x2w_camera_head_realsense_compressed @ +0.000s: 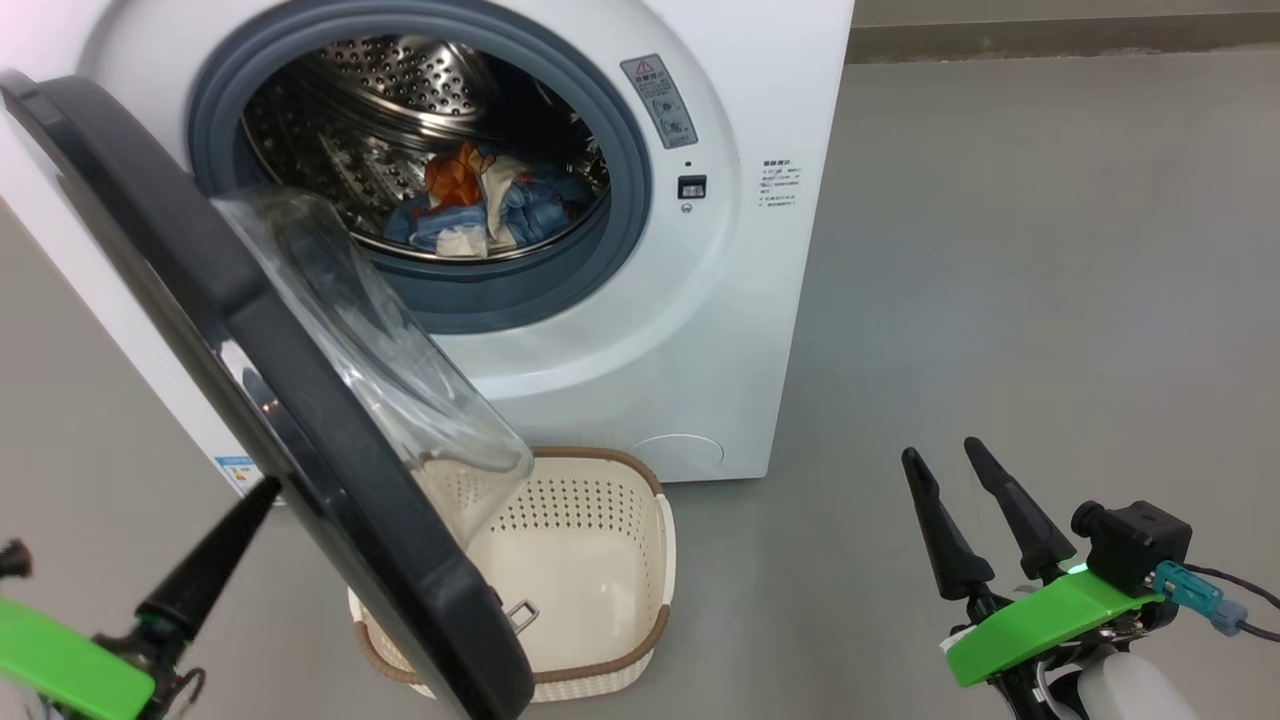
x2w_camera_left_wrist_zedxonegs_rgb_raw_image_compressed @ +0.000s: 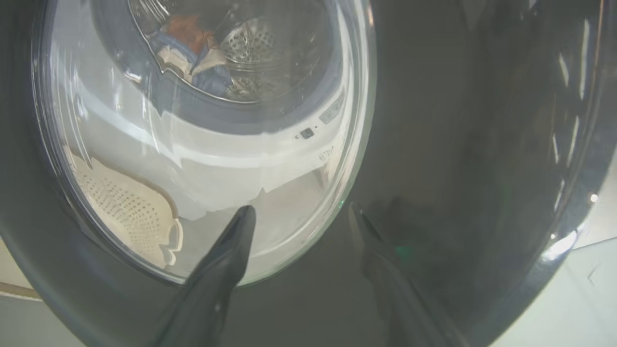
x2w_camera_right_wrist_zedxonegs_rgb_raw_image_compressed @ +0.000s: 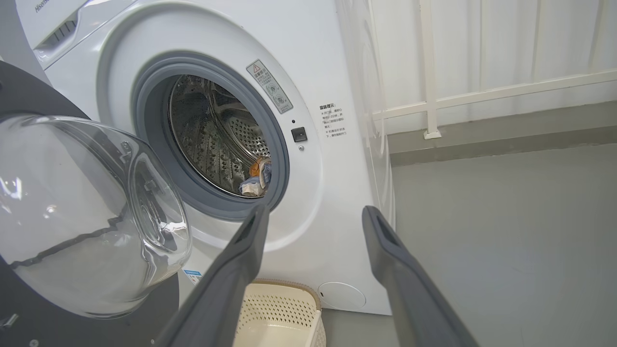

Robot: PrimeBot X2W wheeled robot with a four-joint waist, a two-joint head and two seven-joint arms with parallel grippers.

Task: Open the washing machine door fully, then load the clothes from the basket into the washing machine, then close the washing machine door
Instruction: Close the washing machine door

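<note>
washing machine door (x2w_camera_head_realsense_compressed: 330, 450) is seen part open, its black outer face right in front of left tool (x2w_camera_left_wrist_zedxonegs_rgb_raw_image_compressed: 300, 208); contact can't be told. Left tool's fingers (x2w_camera_left_wrist_zedxonegs_rgb_raw_image_compressed: 226, 260) are spread, nothing gripped. clothes (x2w_camera_head_realsense_compressed: 470, 205) are piled in the drum (x2w_camera_head_realsense_compressed: 400, 110) of the washing machine (x2w_camera_head_realsense_compressed: 700, 330), beyond the door glass from left tool, ahead-left of right tool (x2w_camera_head_realsense_compressed: 941, 450). basket (x2w_camera_head_realsense_compressed: 580, 510) is set on the floor (x2w_camera_head_realsense_compressed: 1000, 250) at the machine's foot, below the door, ahead-left of right tool. Right tool is held released, well apart from everything.
</note>
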